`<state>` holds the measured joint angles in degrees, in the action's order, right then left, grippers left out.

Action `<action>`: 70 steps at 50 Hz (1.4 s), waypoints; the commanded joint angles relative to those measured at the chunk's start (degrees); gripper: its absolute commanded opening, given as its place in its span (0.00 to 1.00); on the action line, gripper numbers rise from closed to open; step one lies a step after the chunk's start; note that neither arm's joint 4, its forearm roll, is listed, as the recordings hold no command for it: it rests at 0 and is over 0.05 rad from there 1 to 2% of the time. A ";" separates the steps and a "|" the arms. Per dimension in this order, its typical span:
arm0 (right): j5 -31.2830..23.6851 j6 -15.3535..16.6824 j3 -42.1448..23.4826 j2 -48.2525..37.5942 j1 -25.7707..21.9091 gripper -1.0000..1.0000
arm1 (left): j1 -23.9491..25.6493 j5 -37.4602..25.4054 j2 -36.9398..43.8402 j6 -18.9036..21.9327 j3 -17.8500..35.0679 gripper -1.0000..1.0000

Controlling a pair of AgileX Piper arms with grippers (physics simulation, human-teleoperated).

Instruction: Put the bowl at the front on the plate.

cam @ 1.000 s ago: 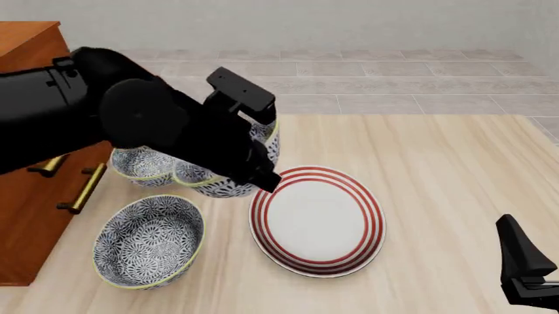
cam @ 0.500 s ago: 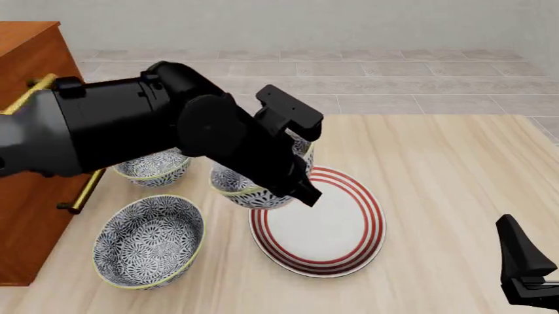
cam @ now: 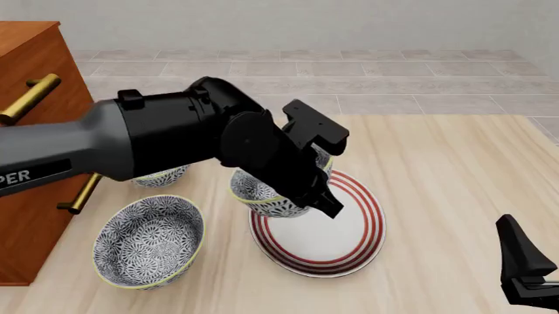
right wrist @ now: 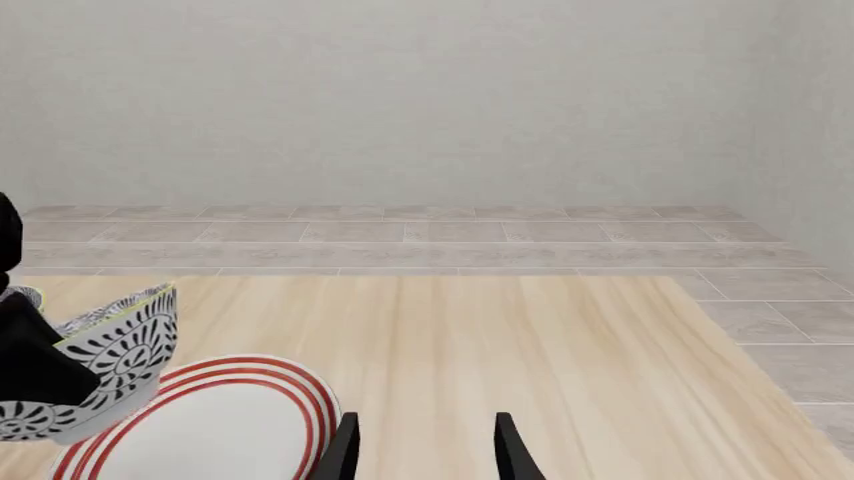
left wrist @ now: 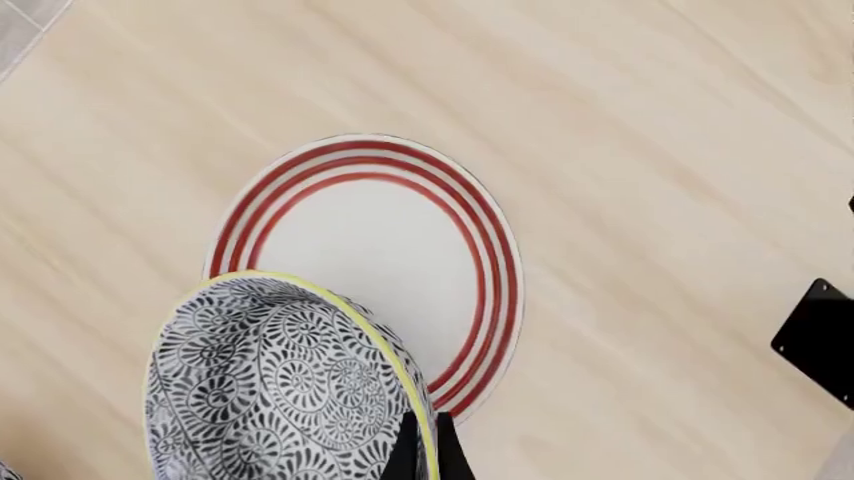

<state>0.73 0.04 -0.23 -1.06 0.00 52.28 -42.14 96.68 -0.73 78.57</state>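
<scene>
The left gripper, clamped on the rim of the bowl, carries it over the plate's ten o'clock edge; next, centre and lower it, while the right gripper idles, spread.

**What you can't really make out here**

The left arm blocks most of the carried bowl and nearly all of a far bowl in the front view. Left gripper fingertips barely peek in at the wrist view's edge. The right gripper is cut off at the corner.
</scene>
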 commanded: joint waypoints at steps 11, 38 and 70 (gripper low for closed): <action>-0.22 -0.01 0.01 0.25 0.00 1.00 | 1.31 0.96 4.00 -0.30 2.44 0.00; -0.23 -0.02 0.01 0.27 0.01 1.00 | 1.32 2.25 8.56 -0.56 4.98 0.00; -0.23 -0.02 0.01 0.27 -0.01 1.00 | 0.52 5.85 11.99 0.78 3.90 0.00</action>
<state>0.73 0.04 -0.23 -1.06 0.00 52.95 -37.60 107.97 -0.56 82.79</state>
